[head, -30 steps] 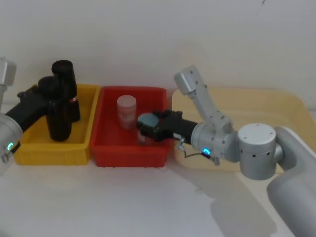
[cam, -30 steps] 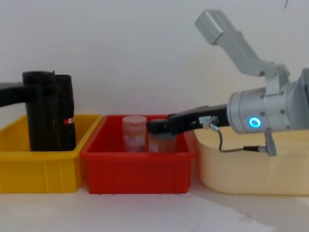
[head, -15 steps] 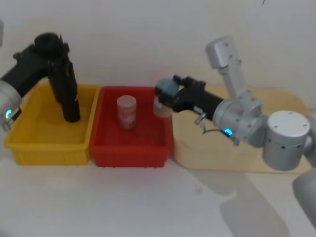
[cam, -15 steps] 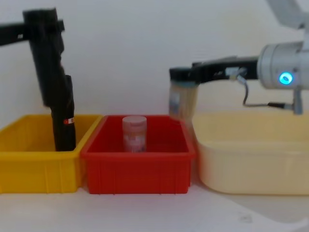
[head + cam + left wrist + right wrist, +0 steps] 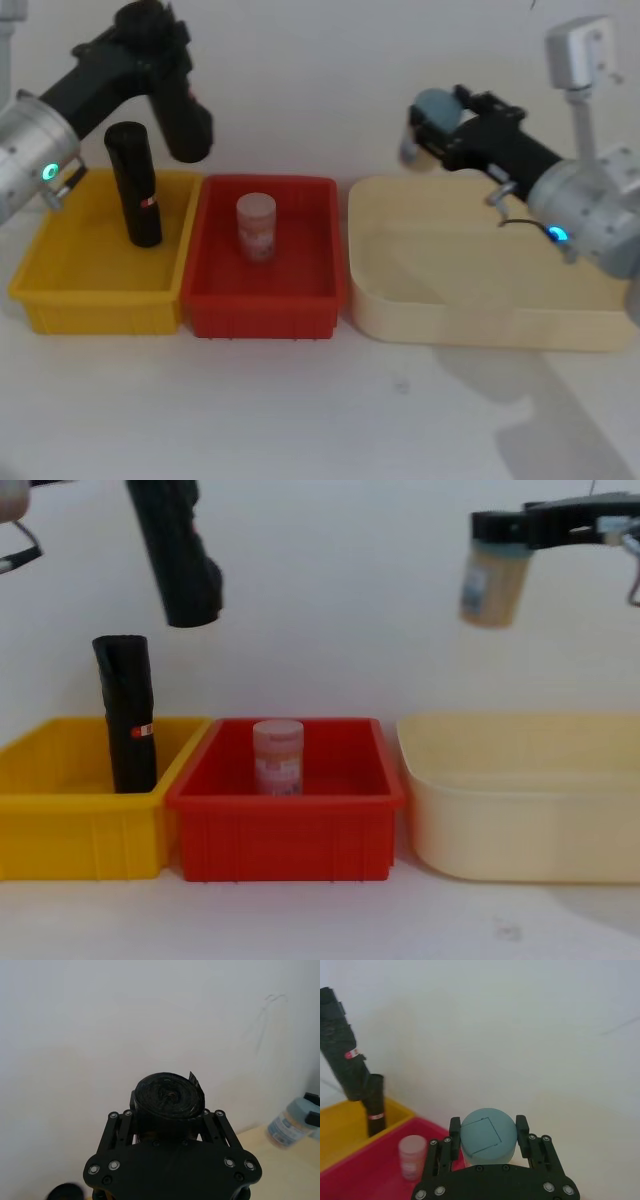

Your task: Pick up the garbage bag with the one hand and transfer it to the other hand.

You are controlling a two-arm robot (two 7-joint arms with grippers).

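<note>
The left gripper (image 5: 152, 48), on the arm with the green ring (image 5: 47, 172), is clamped around the upper end of the garbage bag (image 5: 180, 560). It holds the bag in the air, tilted, at about 10 o'clock from the red bin (image 5: 260, 305) and above the yellow bin (image 5: 100, 295). The left wrist view shows the roll's end between the fingers, with a small loose flap (image 5: 193, 1078) sticking out.

The right gripper (image 5: 487, 1127) is pinching a jar (image 5: 492, 580) with a blue-grey lid, high at about 2 o'clock over the cream tub (image 5: 470, 325). The receiving gripper is therefore occupied and, as I judge it, must put the jar down before any handover.

The two should then meet near 12 o'clock above the red bin. The right fingers should close on the free lower half of the roll, well apart from the left fingers, and the left should let go only once that grip is firm. The plastic looks soft and could slip or unwind.

A thinner black roll (image 5: 135, 185) stands in the yellow bin at 9 o'clock, and a small pinkish jar (image 5: 256, 227) stands in the red one. All three containers sit in a row on a white table (image 5: 300, 410) against a plain white wall (image 5: 300, 80).
</note>
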